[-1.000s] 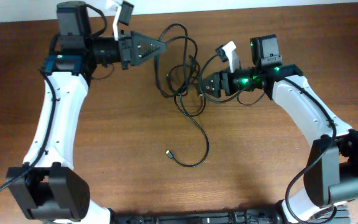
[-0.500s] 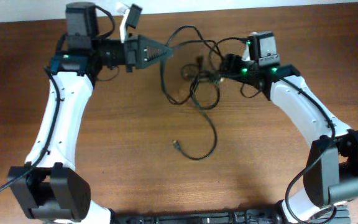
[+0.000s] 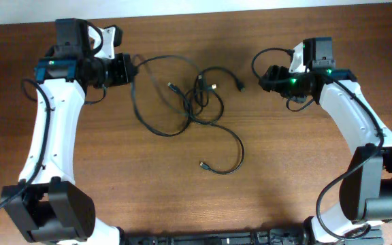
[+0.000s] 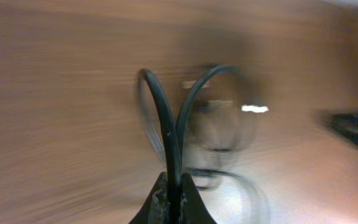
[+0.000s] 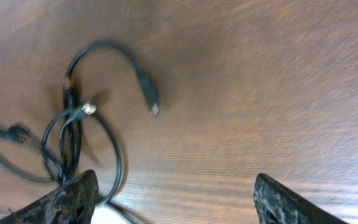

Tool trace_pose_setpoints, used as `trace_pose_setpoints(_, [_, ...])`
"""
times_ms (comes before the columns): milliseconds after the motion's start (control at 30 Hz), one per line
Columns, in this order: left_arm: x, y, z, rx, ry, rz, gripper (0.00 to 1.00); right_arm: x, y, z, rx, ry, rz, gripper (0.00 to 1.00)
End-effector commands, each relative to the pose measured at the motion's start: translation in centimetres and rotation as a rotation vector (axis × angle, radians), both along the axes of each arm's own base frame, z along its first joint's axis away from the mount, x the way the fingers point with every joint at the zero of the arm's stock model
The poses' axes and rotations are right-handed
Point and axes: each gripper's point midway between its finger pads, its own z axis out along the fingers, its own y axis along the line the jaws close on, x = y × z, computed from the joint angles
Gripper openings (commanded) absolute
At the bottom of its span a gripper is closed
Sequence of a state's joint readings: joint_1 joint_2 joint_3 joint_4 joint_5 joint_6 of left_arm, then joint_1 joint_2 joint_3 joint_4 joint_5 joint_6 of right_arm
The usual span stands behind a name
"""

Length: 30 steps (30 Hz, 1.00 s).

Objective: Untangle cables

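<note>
Left hand [image 4: 172, 198] pinched on a cable loop. Right hand [image 3: 265, 76] wide, empty. Cables [image 3: 203, 102] knotted mid-desk [image 3: 284, 177] between both hands. Loose plug end [image 3: 240, 86] points away from the right hand, which is nearer it.

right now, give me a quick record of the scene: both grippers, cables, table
left gripper: shut, pinching a loop of the cables
right gripper: open, holding nothing, apart from the tangle
cables: black, knotted cluster between the two arms, one strand running to the left gripper
plug: loose end lying free, below the knot in the overhead view
table: brown wood
</note>
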<state>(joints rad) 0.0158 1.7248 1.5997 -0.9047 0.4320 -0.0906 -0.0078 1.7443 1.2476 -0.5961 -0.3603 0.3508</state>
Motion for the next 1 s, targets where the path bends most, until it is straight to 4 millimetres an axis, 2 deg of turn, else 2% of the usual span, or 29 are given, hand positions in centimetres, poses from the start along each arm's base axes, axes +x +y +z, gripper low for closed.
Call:
trace_pose_setpoints(0, [0.2,7.6,-0.5,0.409,-0.002,0.232,0.0,-0.9,1.3,0.0,0.041,0.018,0.085,0.8])
trace_pose_setpoints(200, [0.1,9.4,-0.3,0.473,0.003,0.323,0.0,-1.6,1.3,-0.3,0.033,0.039,0.106,0.8])
trace_pose_setpoints(333, [0.5,7.9,-0.3,0.4,-0.009,0.281,0.04,-1.6,1.3,-0.3,0.033,0.039,0.106,0.8])
trace_pose_setpoints(367, [0.7,7.6,-0.2,0.382,-0.016,0.272,0.11,-1.6,1.3,-0.3,0.033,0.04,0.106,0.8])
trace_pose_setpoints(400, [1.0,7.4,0.0,0.371,-0.03,0.269,0.37,-1.7,1.3,-0.3,0.033,0.042,0.106,0.8])
trace_pose_setpoints(433, [1.4,7.4,0.3,0.369,-0.05,0.273,0.72,-1.7,1.3,-0.3,0.033,0.046,0.106,0.8])
trace_pose_setpoints(467, [1.6,7.4,0.4,0.367,-0.061,0.274,0.97,-1.8,1.3,-0.3,0.033,0.047,0.106,0.8])
trace_pose_setpoints(533, [1.6,6.9,0.4,0.342,-0.062,0.258,0.99,-1.9,1.3,-0.4,0.029,0.048,0.116,0.8])
trace_pose_setpoints(633, [0.7,4.6,0.0,0.234,-0.02,0.179,1.0,-2.1,1.3,-0.5,0.024,0.052,0.127,0.8])
trace_pose_setpoints(667, [0.2,3.5,-0.4,0.193,0.005,0.143,0.98,-2.1,1.3,-0.5,0.024,0.055,0.127,0.8])
trace_pose_setpoints(733, [-1.2,1.8,-1.3,0.18,0.046,0.053,0.84,-2.2,1.3,-0.5,0.024,0.059,0.127,0.8])
trace_pose_setpoints(767, [-1.8,1.3,-1.9,0.193,0.064,0.017,0.77,-2.2,1.3,-0.5,0.024,0.06,0.127,0.8])
trace_pose_setpoints(967, [-5.8,-3.4,-7.4,0.27,0.137,-0.258,0.79,-2.3,1.3,-0.5,0.024,0.061,0.127,0.8])
